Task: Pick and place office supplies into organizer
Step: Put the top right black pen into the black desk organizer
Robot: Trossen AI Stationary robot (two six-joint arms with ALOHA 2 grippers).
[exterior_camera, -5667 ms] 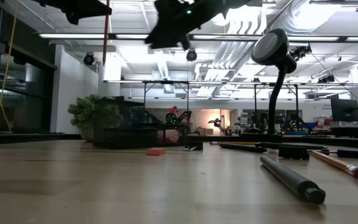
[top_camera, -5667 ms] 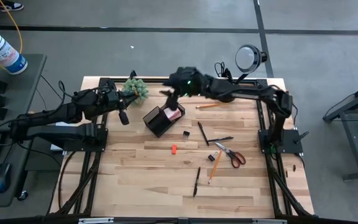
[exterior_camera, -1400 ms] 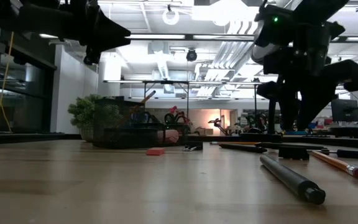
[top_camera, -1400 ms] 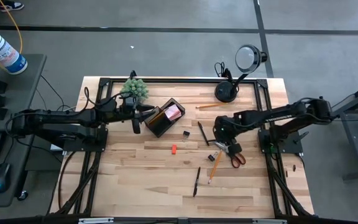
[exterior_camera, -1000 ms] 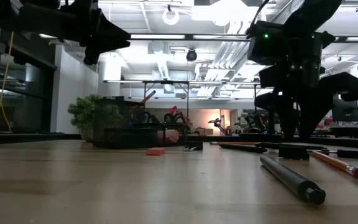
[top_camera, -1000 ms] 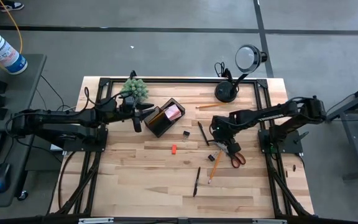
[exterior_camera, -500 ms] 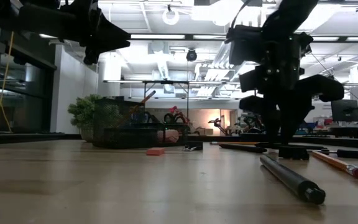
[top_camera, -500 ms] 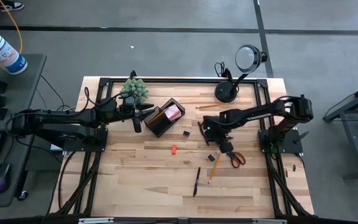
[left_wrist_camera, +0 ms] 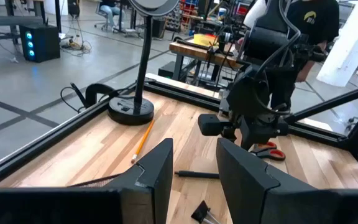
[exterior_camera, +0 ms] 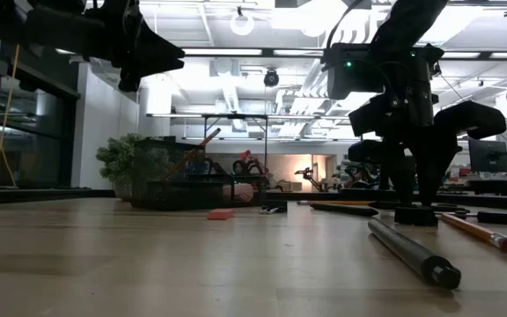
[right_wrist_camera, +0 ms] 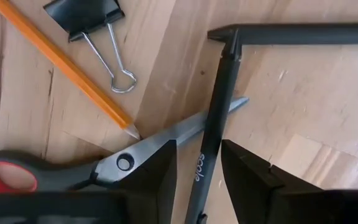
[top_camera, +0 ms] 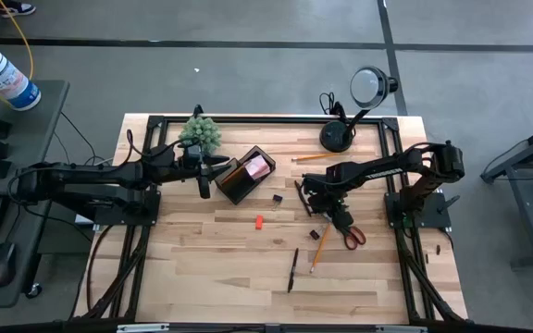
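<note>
Open workshop hall, grey floor, bright strip lights overhead.
The pale wooden surface (top_camera: 211,268) stands on a grey concrete floor (top_camera: 248,74) crossed by dark lines. White ducts and ceiling lights (exterior_camera: 262,53) run above. A side desk (top_camera: 26,102) holds a white bottle (top_camera: 3,74). A person in a dark shirt (left_wrist_camera: 303,25) stands among distant benches.

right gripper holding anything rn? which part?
Nothing held yet. The right gripper is open, its fingers either side of a black pen that lies across the scissors. The left gripper is open and empty by the organizer.
</note>
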